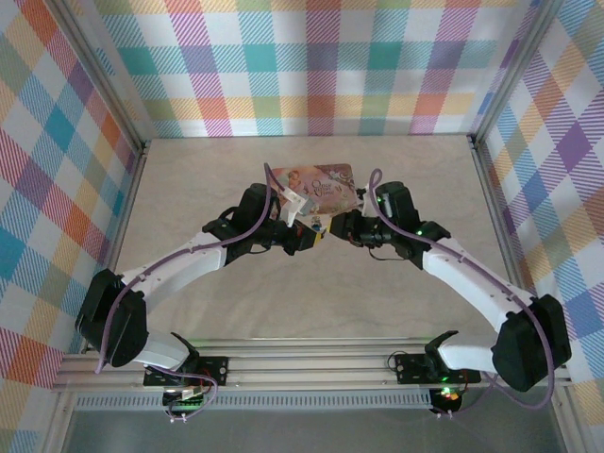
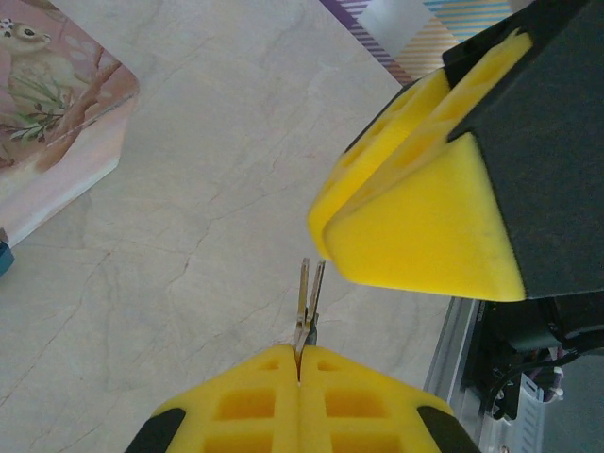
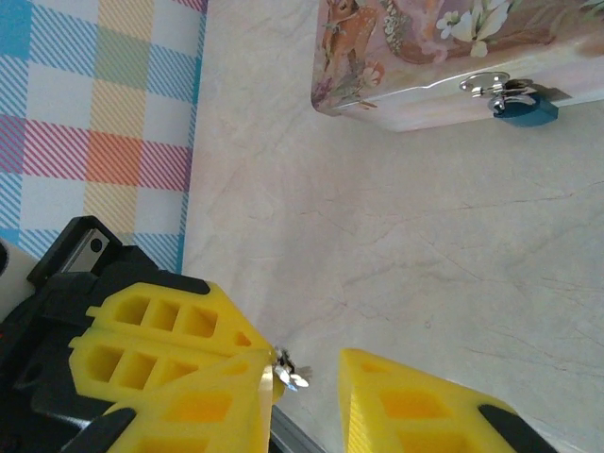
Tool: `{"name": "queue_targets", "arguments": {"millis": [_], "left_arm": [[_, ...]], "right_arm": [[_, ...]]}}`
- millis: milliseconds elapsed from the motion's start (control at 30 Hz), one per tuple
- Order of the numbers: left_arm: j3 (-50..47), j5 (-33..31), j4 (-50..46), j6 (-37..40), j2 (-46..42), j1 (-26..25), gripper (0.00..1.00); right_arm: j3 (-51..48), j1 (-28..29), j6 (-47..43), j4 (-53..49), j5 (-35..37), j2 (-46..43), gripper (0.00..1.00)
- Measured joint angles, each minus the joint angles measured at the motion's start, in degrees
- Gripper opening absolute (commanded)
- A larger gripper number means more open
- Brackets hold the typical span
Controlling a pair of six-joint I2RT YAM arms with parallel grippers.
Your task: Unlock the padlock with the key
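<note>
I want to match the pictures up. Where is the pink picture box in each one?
Top external: pink tin, just above the picture's centre.
Left wrist: pink tin, its corner at top left.
Right wrist: pink tin along the top edge, right of centre.
Shared landmark: the plaid wall.

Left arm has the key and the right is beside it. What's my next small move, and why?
Probably close the right gripper gently on the key. The left gripper is shut on it, and its metal end pokes into the gap between the right jaws, which stand apart. The padlock hangs on the pink tin well away, so securing the key seems to come first.
</note>
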Motion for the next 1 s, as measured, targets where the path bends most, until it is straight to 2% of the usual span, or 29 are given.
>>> {"name": "queue_targets", "arguments": {"millis": [200,433,867,1000], "left_arm": [[0.0,0.0,0.0,0.0,0.0,0.0,0.0],[0.0,0.0,0.0,0.0,0.0,0.0,0.0],[0.0,-0.2,-0.1,0.4,0.0,0.0,0.0],[0.0,-0.7,0.0,0.4,0.0,0.0,0.0]], "right_arm": [[0.0,0.0,1.2,1.8,-0.9,1.3,0.29],[0.3,0.0,1.1,1.5,-0.8,1.9,0.21],[0.7,0.0,1.6,1.2,-2.1,2.3,0.22],[0.3,0.0,2.1,1.3,-2.4,2.3,0.16]]}}
